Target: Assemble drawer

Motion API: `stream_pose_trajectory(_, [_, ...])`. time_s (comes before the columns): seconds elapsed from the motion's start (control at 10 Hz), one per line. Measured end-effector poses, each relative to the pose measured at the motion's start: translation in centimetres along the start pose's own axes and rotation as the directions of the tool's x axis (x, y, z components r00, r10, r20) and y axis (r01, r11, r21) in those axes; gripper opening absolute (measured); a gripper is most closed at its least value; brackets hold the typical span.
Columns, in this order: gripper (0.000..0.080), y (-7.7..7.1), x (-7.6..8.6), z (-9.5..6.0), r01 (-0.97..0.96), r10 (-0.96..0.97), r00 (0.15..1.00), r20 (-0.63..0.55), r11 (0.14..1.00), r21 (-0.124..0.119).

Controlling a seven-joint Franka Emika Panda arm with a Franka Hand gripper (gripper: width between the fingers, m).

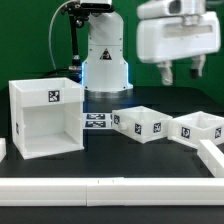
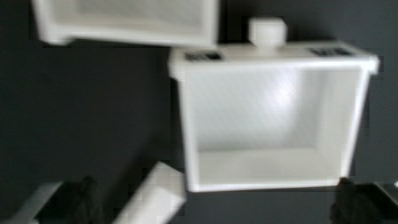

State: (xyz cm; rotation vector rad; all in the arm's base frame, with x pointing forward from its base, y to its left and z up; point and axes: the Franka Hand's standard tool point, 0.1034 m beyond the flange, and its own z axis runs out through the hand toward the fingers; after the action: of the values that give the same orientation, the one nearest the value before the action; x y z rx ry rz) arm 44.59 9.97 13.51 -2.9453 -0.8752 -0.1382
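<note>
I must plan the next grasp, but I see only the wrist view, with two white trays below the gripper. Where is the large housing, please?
Observer: The large housing stands at the exterior view's left, apart from the middle tray and the end tray.
Operator: Is something between the housing and the trays?
Observer: Yes, the marker board lies flat between the large housing and the middle tray.
Operator: Does the gripper touch a tray?
Observer: No. The gripper hangs open, clearly above the trays, and holds nothing.
</note>
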Motion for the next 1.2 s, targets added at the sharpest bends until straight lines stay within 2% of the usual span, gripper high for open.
stream_pose_trajectory(0.1, [0.0649, 2.6, -0.7, -1.8, -0.092, 0.092, 0.996, -0.007, 0.996, -0.022])
stream_pose_trajectory(0.2, [0.0649, 3.6, -1.2, -2.0, -0.171, 0.171, 0.985, 0.004, 0.985, -0.022])
stream_pose_trajectory(0.6, [0.0649, 3.3, -1.2, -1.7, -0.155, 0.155, 0.988, 0.008, 0.988, -0.019])
stream_pose_trajectory(0.7, [0.0649, 3.7, -1.5, -1.8, -0.134, 0.134, 0.991, 0.011, 0.991, -0.008])
stream_pose_trajectory(0.8, [0.0649, 6.3, -2.7, -2.3, -0.141, 0.141, 0.99, 0.015, 0.99, -0.002])
stream_pose_trajectory(0.9, [0.0649, 9.3, -4.2, -3.1, -0.18, 0.181, 0.984, 0.004, 0.983, -0.015])
stream_pose_trajectory(1.0, [0.0649, 11.0, -5.5, -2.9, -0.179, 0.179, 0.984, -0.002, 0.984, -0.008])
stream_pose_trajectory(1.1, [0.0649, 12.5, -6.9, -2.4, -0.213, 0.213, 0.977, -0.004, 0.977, 0.003])
stream_pose_trajectory(1.2, [0.0649, 12.1, -6.5, -2.4, -0.225, 0.225, 0.974, -0.003, 0.974, 0.001])
